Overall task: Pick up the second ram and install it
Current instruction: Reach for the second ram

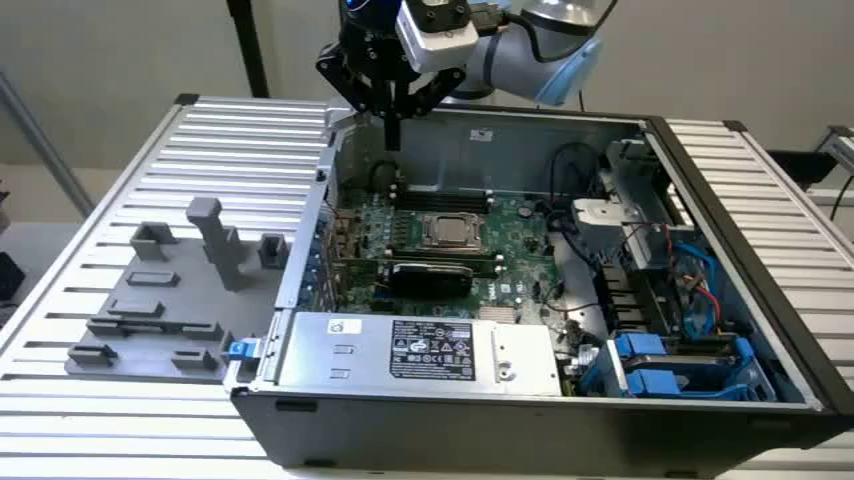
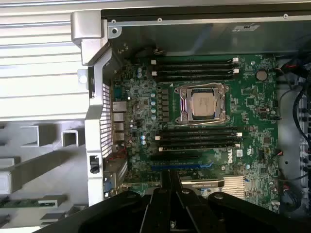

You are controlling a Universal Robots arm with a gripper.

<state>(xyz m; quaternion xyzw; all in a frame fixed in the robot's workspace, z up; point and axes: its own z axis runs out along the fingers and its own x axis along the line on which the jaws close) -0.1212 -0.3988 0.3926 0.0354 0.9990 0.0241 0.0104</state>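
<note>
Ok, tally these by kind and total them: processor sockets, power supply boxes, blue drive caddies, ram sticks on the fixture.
Square silver processor socket: 1
Silver labelled power supply box: 1
Blue plastic drive caddies: 2
Thin green ram stick on the grey plastic fixture: 1
Total: 5

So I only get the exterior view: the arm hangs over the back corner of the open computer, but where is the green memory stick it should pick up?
Observer: The wrist view has it. A green ram stick lies on the grey fixture outside the case, apart from the gripper.
Operator: Anything on the board I can't make out?
Observer: Yes, a long blue slot lies beside the black slot rails next to the processor socket.
</note>
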